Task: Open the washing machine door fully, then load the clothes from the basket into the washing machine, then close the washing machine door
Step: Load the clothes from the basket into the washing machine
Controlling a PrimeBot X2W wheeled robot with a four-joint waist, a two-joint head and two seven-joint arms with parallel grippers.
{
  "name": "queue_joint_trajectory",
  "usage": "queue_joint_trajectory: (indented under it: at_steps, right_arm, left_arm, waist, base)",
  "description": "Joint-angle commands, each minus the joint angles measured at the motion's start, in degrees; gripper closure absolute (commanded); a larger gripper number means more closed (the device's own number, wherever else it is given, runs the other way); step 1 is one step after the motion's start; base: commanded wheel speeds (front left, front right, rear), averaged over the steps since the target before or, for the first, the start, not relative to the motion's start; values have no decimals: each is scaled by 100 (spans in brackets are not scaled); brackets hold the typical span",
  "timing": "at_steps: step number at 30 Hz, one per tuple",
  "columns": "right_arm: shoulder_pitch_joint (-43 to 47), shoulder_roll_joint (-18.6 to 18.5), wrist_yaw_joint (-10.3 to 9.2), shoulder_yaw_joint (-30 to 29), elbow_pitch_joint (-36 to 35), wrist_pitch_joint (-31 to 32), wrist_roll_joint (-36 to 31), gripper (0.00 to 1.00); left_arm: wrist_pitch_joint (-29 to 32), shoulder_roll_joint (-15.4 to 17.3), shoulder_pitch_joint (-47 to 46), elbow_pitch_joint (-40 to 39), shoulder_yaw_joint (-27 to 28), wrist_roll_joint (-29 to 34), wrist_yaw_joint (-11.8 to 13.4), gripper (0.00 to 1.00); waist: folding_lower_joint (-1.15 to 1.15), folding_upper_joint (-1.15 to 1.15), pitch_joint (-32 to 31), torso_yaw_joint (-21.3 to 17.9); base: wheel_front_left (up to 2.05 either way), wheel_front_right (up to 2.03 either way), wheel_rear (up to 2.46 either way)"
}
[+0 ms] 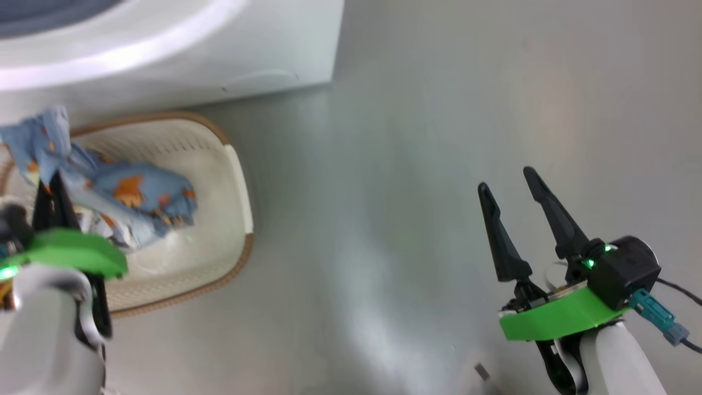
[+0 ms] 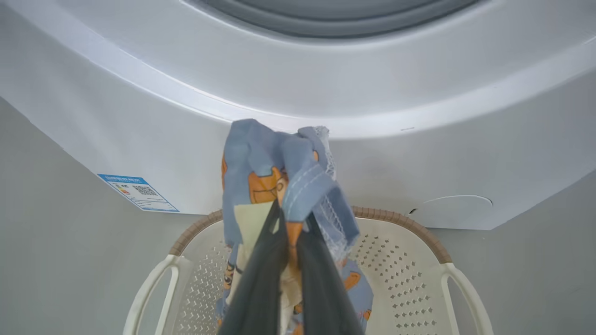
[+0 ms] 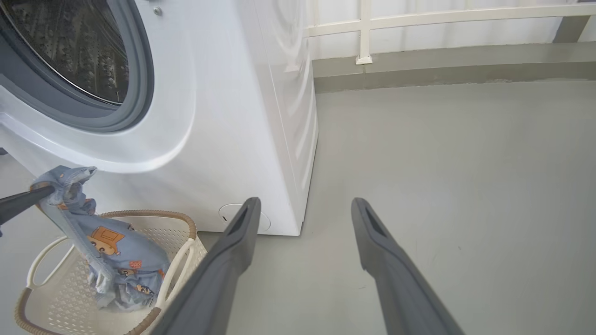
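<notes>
Two left jaws pinching soft bear-print clothes [image 2: 260, 163], right jaws spread, perforated basket [image 2: 400, 265]

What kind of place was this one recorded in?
Probably a home laundry corner, perhaps a balcony: a white front-loading washing machine, a basket holding clothes on a grey floor, and a pale railing beyond.

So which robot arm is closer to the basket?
Left. The left fingers are just above the basket, shut on the clothes. The right fingers hang open over bare floor, off to its side.
</notes>
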Motion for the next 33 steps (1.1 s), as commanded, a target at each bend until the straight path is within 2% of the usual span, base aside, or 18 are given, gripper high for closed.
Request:
queue_joint_trajectory:
  at_steps: [1,7,12,23,33]
  right_arm:
    - [207,3,16,85,-119,19,-63,0]
    - [486,3,16,-42,-104,152,-125,0]
    - [714,3,16,-84,-132,274,-162,0]
    - [1187,3,16,-110,-239,528,-163,0]
    - [1512,3,16,-101,-460,713,-153,0]
  left_arm:
    - [-52,193,251,-288,237,102,81,100]
    - [-53,-21,1157,-1412,424,367,173,100]
    - [-53,-86,1788,-2054,441,525,195,100]
    - [138,33,2888,-2990,234,701,238,100]
    - [501,93,3545,-3721,43,811,383,100]
  waist:
    - [0,0,-541,281]
    - [0,0,-1152,452]
    - [0,0,-1631,552]
    - [0,0,-2542,647]
    - [0,0,-2992,694]
  base:
    - [0,0,0]
    - [0,0,0]
    - [0,0,0]
    - [0,0,0]
    - [0,0,0]
